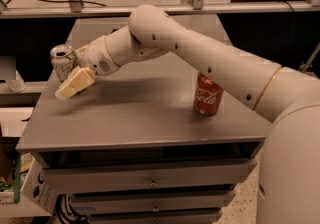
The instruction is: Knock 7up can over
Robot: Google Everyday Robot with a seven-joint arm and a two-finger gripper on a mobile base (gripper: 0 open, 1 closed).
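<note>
The 7up can (62,61) stands upright at the far left of the grey cabinet top (145,113); it is pale white and green with a silver top. My gripper (71,86) is at the end of the white arm that reaches in from the right. One cream finger is right in front of the can's lower half and hides it; the other is behind the can. I cannot tell if they touch the can. The red cola can (207,97) stands upright at the right, just behind my forearm.
The cabinet has drawers (150,180) below its top. A metal frame (150,8) runs behind it. A low shelf with a white cup (15,85) is at the left, and boxes (20,188) sit on the floor at the lower left.
</note>
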